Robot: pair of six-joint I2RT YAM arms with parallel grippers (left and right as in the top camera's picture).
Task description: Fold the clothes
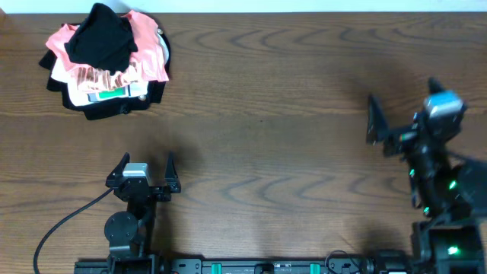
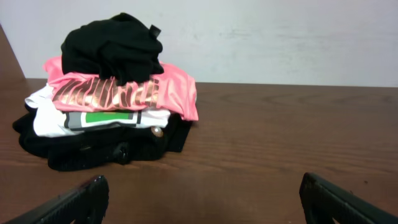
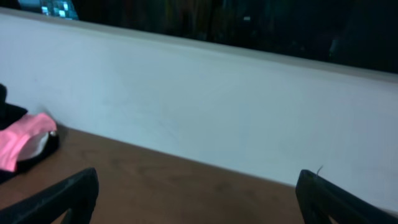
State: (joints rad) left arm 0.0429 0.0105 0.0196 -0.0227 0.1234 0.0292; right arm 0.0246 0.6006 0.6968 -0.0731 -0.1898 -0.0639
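Note:
The clothes, a plain black crumpled garment [image 1: 100, 36] [image 2: 112, 46], lie bunched on top of a pile at the table's far left corner. My left gripper [image 1: 148, 161] [image 2: 202, 186] sits low over the wood near the front edge, open, with nothing between its fingers. It points at the pile and is well short of it. My right gripper [image 1: 402, 95] [image 3: 198, 180] is raised at the right side of the table, far from the pile, open and empty, facing the white back wall.
Under the black garment lie a salmon-pink shirt [image 1: 148, 46] [image 2: 174, 93] with dark lettering, a white folded garment [image 1: 106, 93] [image 2: 99, 119] with a green mark, and more dark cloth [image 1: 114, 110] at the bottom. A black cable [image 1: 61, 221] trails from the left gripper's wrist.

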